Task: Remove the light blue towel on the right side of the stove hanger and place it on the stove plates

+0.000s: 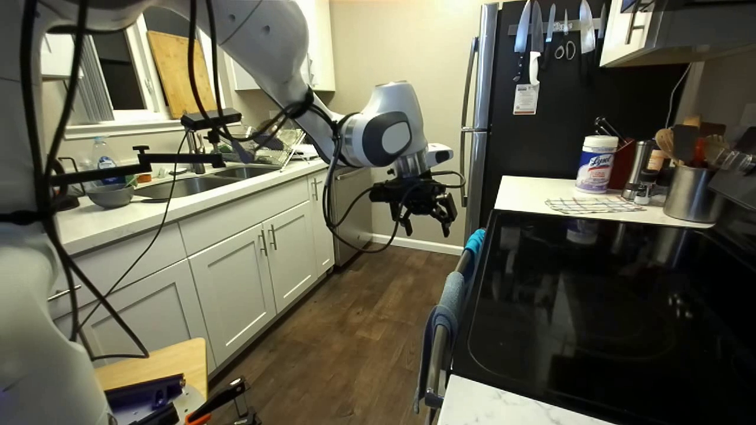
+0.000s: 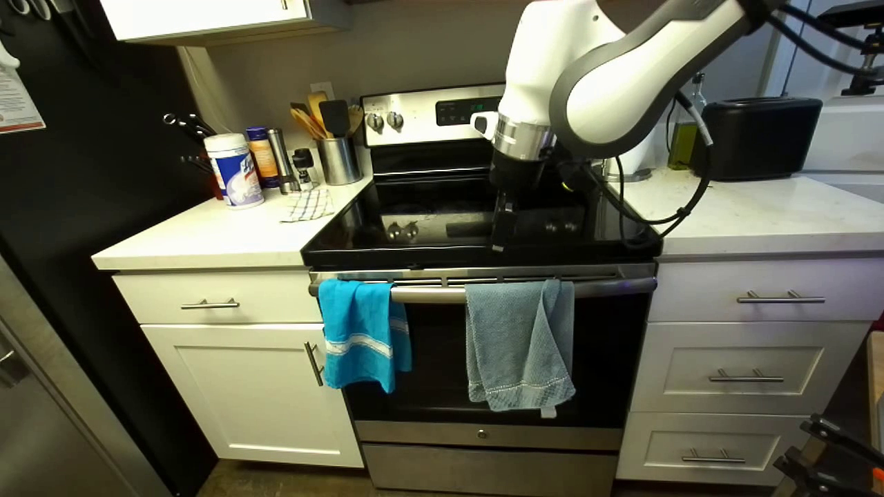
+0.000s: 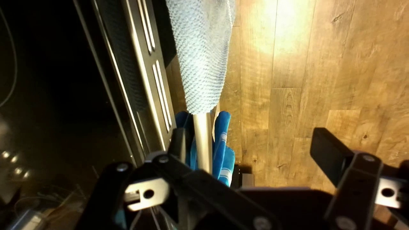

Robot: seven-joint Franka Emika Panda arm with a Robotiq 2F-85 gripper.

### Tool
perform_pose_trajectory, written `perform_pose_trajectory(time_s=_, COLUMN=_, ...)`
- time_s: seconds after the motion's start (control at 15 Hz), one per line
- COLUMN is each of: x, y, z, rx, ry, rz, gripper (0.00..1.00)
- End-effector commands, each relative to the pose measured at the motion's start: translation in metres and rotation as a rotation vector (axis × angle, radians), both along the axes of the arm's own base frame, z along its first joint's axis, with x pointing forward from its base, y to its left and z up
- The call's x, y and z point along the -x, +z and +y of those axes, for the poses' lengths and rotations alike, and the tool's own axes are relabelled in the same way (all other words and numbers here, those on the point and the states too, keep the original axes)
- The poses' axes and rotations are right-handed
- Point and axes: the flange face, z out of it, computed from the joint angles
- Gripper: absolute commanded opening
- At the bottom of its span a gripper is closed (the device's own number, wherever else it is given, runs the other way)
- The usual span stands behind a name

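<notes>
The light blue towel [image 2: 519, 348] hangs folded over the right part of the stove hanger [image 2: 428, 295] in an exterior view. It also shows on the bar in an exterior view [image 1: 450, 298] and at the top of the wrist view [image 3: 204, 57]. The stove plates [image 1: 567, 313] are glossy black, with no cloth on them. My gripper [image 1: 427, 224] is open and empty, in the air in front of the stove. In the wrist view, the open fingers [image 3: 254, 148] are spread wide; the left finger overlaps the bar's side, the right is over the floor.
A brighter blue towel [image 2: 359, 338] with a white stripe hangs on the left part of the bar. A wipes canister [image 1: 596, 164], checked cloth [image 1: 593, 205] and utensil pot [image 1: 694, 192] stand on the counter beyond the stove. Cables [image 1: 331, 195] loop from the arm.
</notes>
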Motion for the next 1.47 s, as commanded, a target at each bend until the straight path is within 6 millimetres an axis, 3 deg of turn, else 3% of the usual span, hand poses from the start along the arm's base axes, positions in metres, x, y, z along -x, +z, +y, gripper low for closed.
perform_pose_trajectory(time_s=0.0, x=-0.011, y=-0.023, z=0.006, rx=0.002, ry=0.000, rz=-0.017, gripper=1.00)
perform_pose_trajectory(time_s=0.73, x=-0.037, y=-0.096, z=0.003, rx=0.074, ry=-0.015, rz=0.053, gripper=1.00)
perform_pose_trajectory(time_s=1.4, x=-0.049, y=-0.114, z=-0.015, rx=0.127, ry=-0.119, rz=0.085, gripper=1.00)
